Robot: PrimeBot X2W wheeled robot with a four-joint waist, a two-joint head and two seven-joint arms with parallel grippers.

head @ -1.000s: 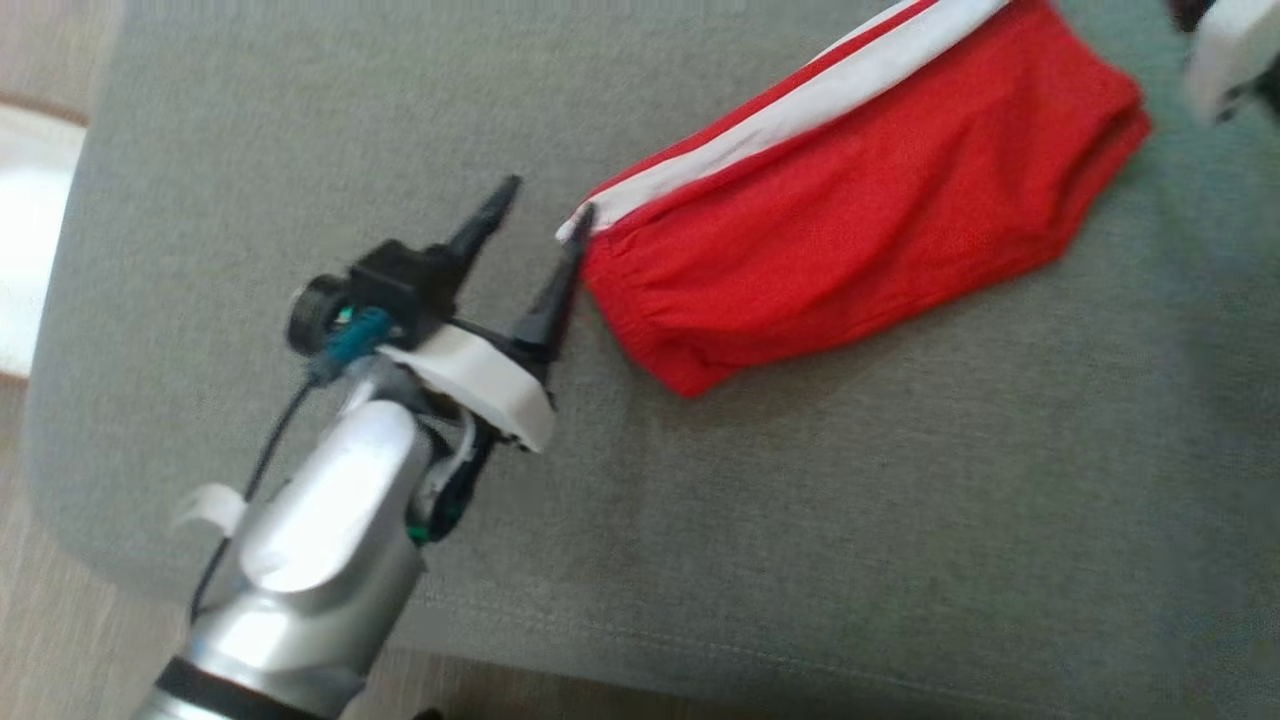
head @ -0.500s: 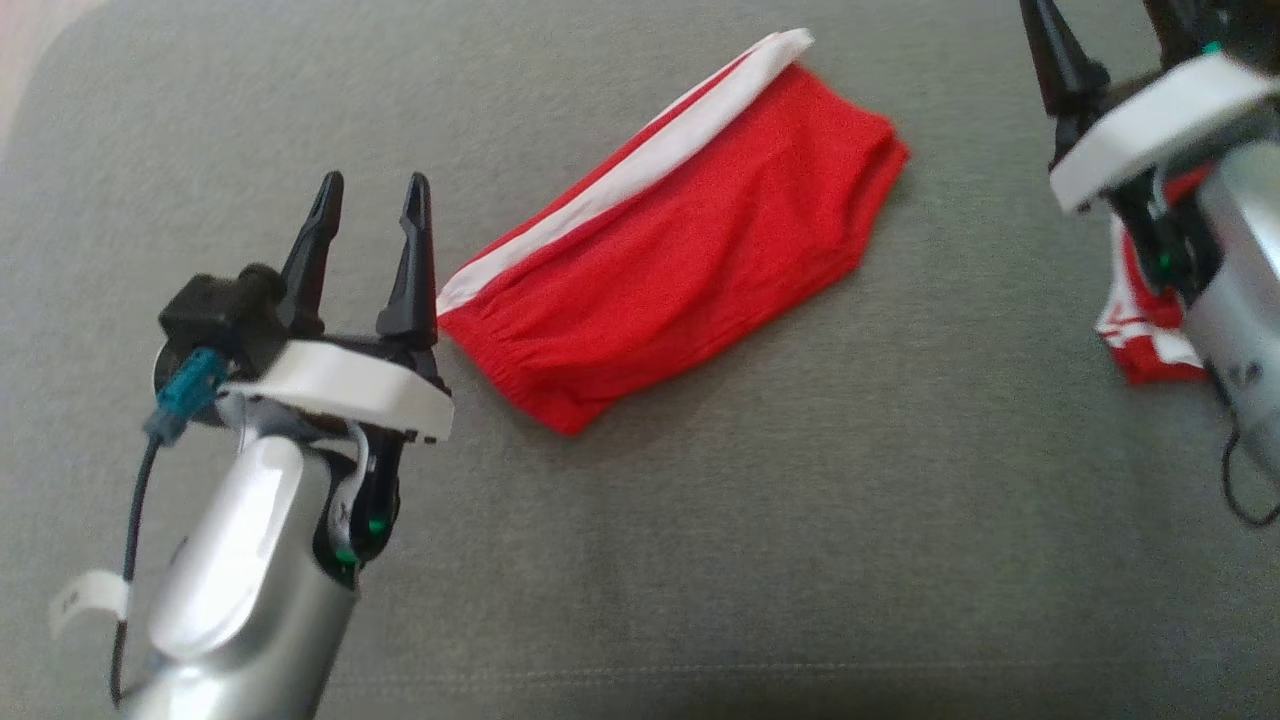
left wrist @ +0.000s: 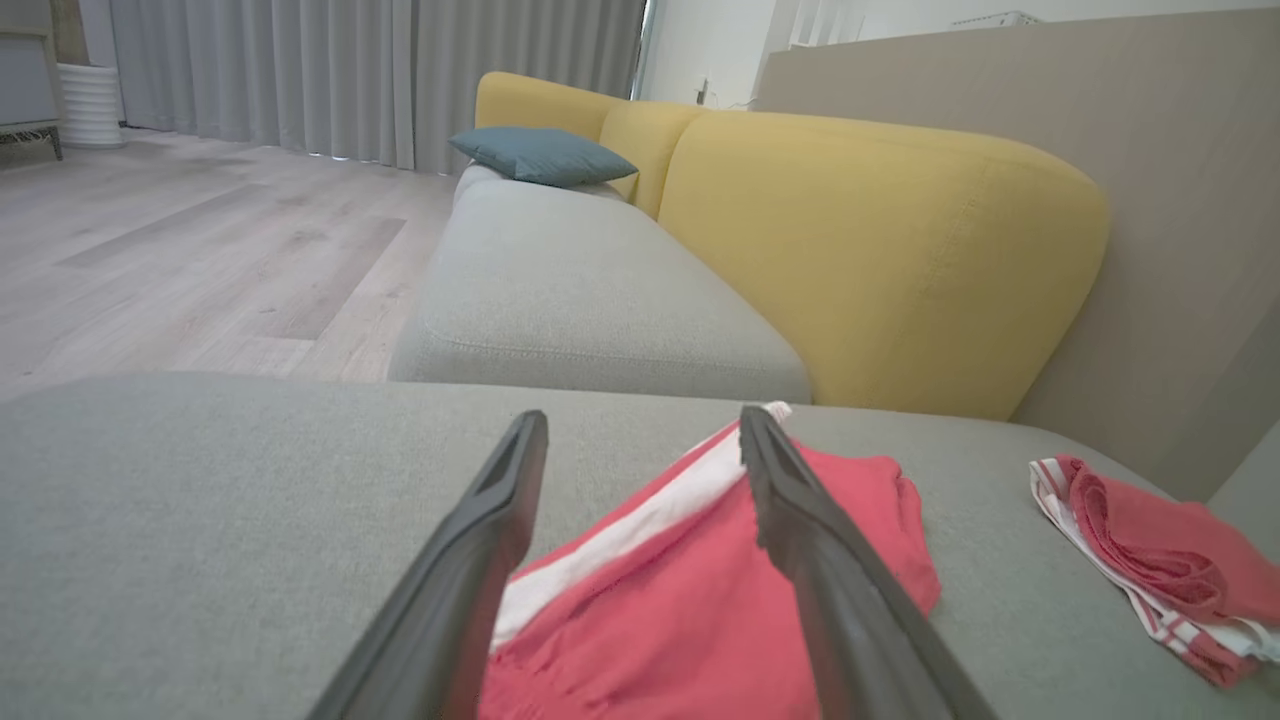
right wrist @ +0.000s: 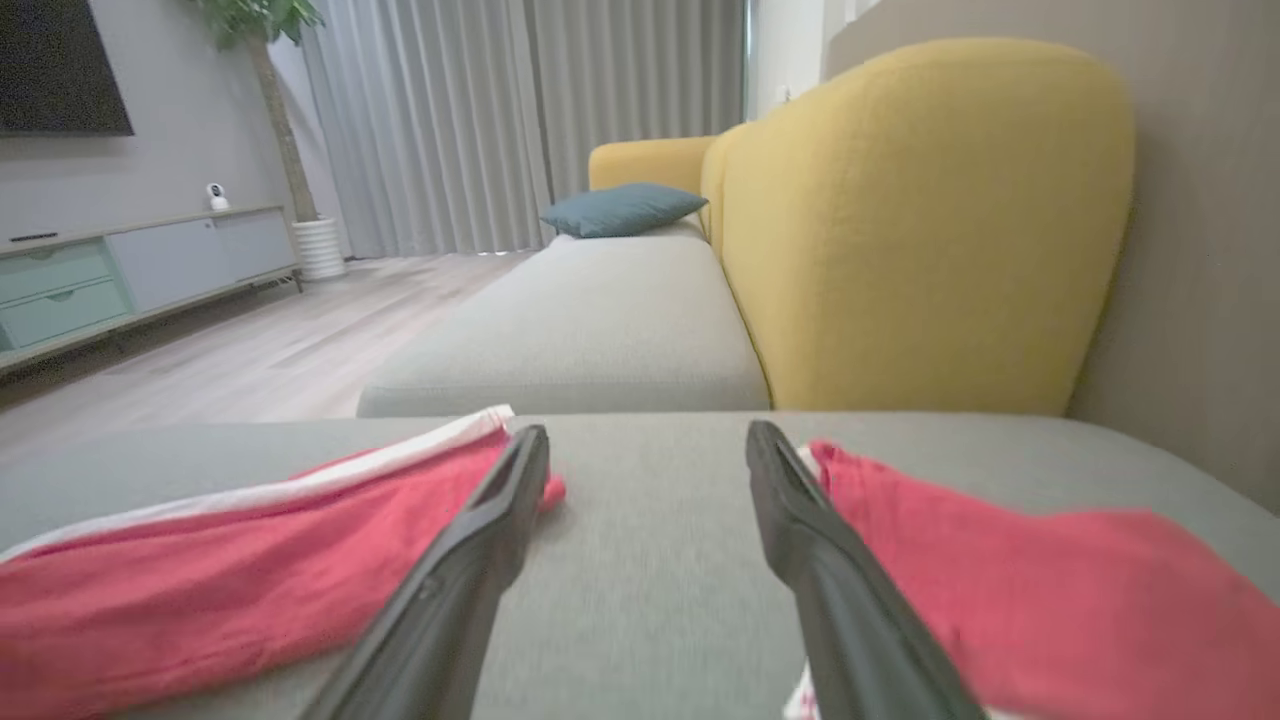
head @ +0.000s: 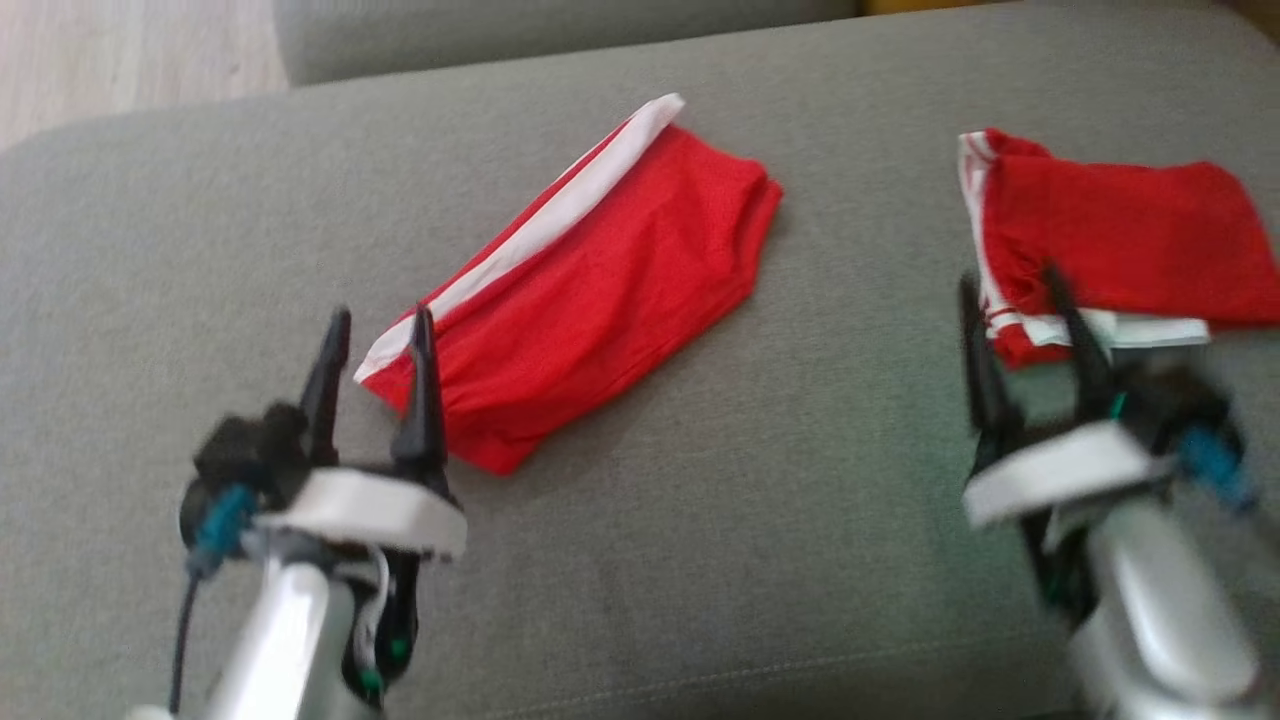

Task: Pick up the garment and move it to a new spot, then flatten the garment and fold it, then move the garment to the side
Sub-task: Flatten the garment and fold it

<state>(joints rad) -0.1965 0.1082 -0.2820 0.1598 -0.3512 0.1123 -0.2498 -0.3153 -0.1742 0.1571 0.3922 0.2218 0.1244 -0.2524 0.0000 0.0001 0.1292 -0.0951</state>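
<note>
Your left hand (head: 380,318) and right hand (head: 1008,282) each show two long black tapered fingers (head: 421,390) rising from a white plate (head: 370,510) on a silver forearm (head: 280,640). A teal connector (head: 222,525) and a dark cable (head: 183,640) sit by the left wrist.

- A home living room: a grey fabric sofa seat (right wrist: 590,330) with a padded yellow backrest (right wrist: 920,220), centre frame.
- Teal cushion (right wrist: 620,208), grey floor-length curtains (right wrist: 450,120), dark wall-mounted television (right wrist: 60,65) upper left, pale wooden floor (right wrist: 250,350).

Red garment (head: 600,290) on grey cushion (head: 800,500), left hand (head: 381,315) spread at its corner, right hand (head: 1008,280) spread by second garment (head: 1120,230)
</note>
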